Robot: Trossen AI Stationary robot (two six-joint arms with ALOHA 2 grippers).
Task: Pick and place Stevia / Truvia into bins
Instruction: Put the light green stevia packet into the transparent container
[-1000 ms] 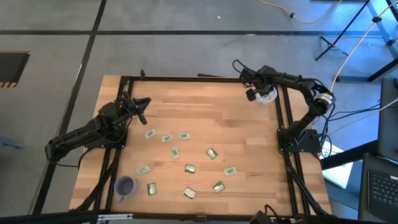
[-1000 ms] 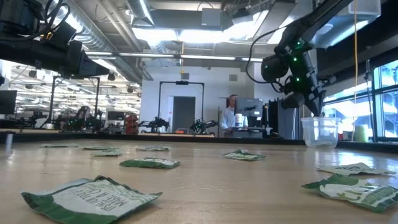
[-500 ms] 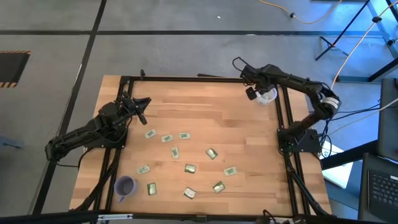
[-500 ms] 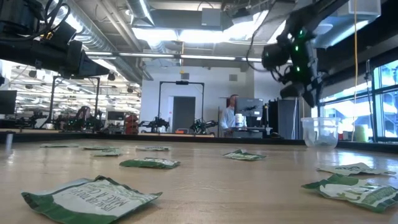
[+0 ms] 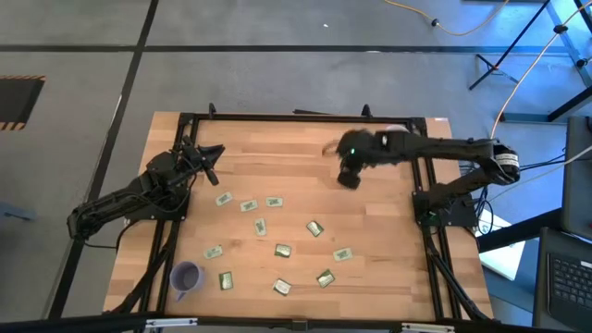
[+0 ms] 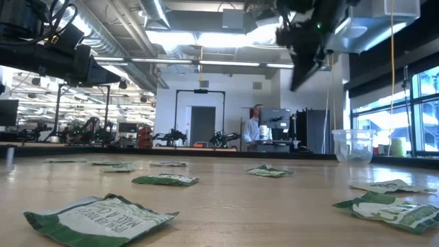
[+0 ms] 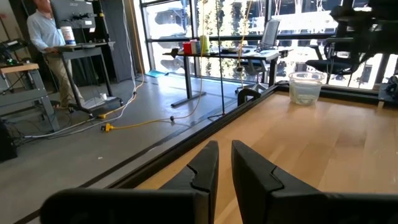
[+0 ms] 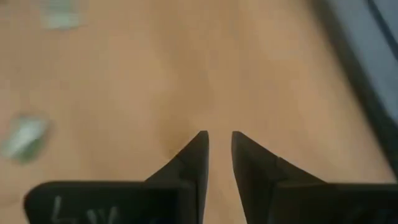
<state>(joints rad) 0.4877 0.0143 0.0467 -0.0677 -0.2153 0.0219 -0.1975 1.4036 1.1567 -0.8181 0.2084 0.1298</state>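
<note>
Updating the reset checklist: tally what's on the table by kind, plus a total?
Loose sachets: 11
Purple cup: 1
Clear white cup: 1
Total: 13

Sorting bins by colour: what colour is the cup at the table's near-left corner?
Purple cup, clearest in the high view.

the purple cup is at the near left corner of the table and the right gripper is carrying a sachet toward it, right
Not quite. The purple cup is at that near left corner, but the right gripper carries nothing: the right wrist view shows only bare wood between its fingers.
</note>
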